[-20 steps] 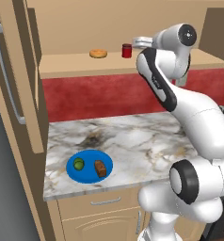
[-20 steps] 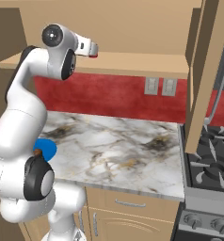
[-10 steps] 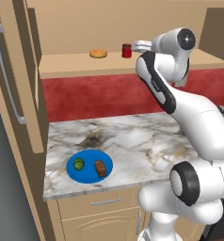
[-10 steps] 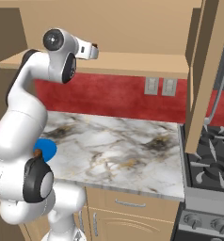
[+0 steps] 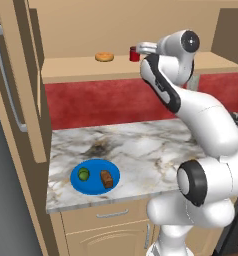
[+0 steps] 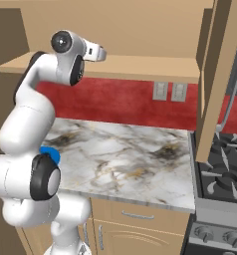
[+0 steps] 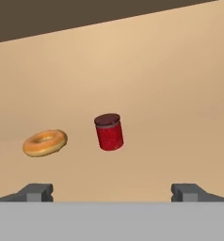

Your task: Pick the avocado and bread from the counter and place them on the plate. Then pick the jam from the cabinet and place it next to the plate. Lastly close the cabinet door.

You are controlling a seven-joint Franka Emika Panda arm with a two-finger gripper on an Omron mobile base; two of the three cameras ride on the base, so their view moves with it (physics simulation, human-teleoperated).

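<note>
Cabinet [image 5: 116, 30]: tan wood, open, with a plain beige shelf and back wall; no writing on it.
Cabinet door [image 5: 18, 80]: tall tan panel swung open at the left, a long vertical grey bar handle on its face.
Counter [image 5: 141, 145]: white and grey marble with brownish veins, below the shelf and a red back wall.
Plate [image 5: 93, 182]: flat bright blue disc near the counter's front left corner; unmarked.
Doughnut [image 7: 44, 142]: orange-tan ring lying flat on the shelf, near the jam but apart from it.
Jam [image 7: 108, 132]: small dark red jar with a darker red lid, upright on the cabinet shelf towards its back wall; any label is too small to make out.
Bread [image 5: 107, 178]: dark brown oblong chunk on the plate's right half.
Avocado [image 5: 83, 174]: small green ball on the plate's left half, just beside the bread.
Gripper [image 7: 112, 192]: fingers spread wide and holding nothing, raised at shelf height and pointed at the jam, short of touching it.
</note>
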